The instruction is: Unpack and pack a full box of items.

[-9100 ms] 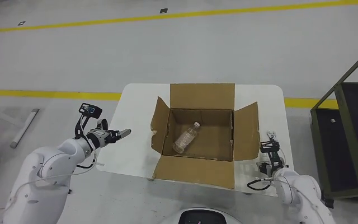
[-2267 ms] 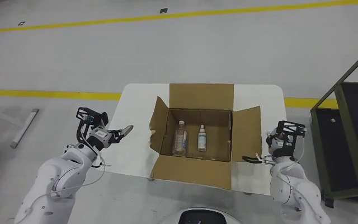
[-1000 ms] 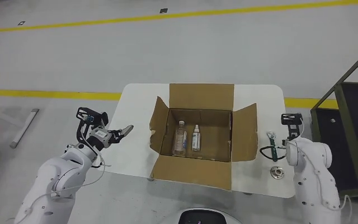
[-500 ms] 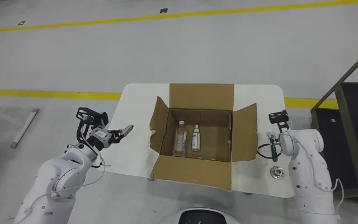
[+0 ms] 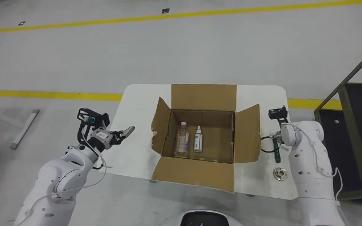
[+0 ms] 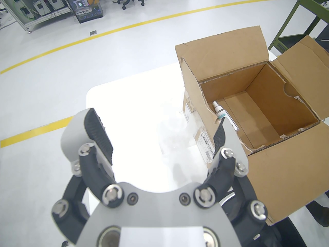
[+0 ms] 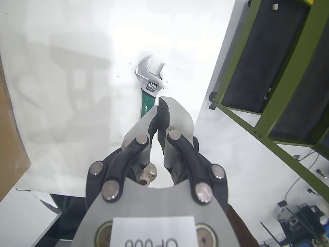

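We look down from above the arms onto the white table [image 5: 136,113], far enough off to take in the whole cardboard box [image 5: 203,97] and the floor beyond. Our left wrist camera sits just behind the left gripper [image 6: 156,116] and faces across the table into the box's open top; both views share the spray bottle [image 5: 197,139]. Our right wrist camera, behind the right gripper [image 7: 158,104], looks down close at the table's right edge. Its adjustable wrench [image 7: 150,78] and green cart [image 7: 282,52] show from above too.
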`<action>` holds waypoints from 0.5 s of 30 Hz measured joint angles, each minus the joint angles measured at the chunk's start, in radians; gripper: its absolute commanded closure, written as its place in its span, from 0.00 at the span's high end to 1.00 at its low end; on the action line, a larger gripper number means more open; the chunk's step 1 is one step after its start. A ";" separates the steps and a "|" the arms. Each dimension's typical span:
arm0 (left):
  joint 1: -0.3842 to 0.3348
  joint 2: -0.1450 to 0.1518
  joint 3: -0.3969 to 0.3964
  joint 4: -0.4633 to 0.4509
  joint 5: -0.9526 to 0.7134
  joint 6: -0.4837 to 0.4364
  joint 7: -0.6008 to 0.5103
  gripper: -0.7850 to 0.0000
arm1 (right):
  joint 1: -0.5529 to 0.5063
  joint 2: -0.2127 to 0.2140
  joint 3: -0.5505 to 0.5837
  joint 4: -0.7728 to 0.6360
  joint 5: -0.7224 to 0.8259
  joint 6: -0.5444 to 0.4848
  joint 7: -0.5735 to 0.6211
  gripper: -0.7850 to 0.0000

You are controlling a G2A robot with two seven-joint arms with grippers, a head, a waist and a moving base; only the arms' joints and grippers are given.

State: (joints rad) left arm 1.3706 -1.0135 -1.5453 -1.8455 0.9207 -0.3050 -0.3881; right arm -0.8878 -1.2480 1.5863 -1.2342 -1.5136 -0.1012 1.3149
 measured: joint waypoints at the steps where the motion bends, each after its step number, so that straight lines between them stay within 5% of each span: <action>1: 0.000 0.000 0.000 0.000 0.000 0.000 0.000 1.00 | 0.015 0.000 0.001 0.028 0.018 -0.004 0.006 0.00; 8: 0.000 0.000 0.000 0.000 0.000 0.000 0.000 1.00 | 0.043 0.008 0.006 0.089 0.015 -0.024 0.001 0.27; 15: 0.000 0.000 0.000 0.000 0.000 0.000 0.000 1.00 | 0.028 0.014 0.014 0.087 0.035 -0.031 -0.011 0.34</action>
State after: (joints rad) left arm 1.3706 -1.0135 -1.5453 -1.8455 0.9207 -0.3050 -0.3881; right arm -0.8600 -1.2338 1.6003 -1.1467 -1.4787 -0.1323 1.3044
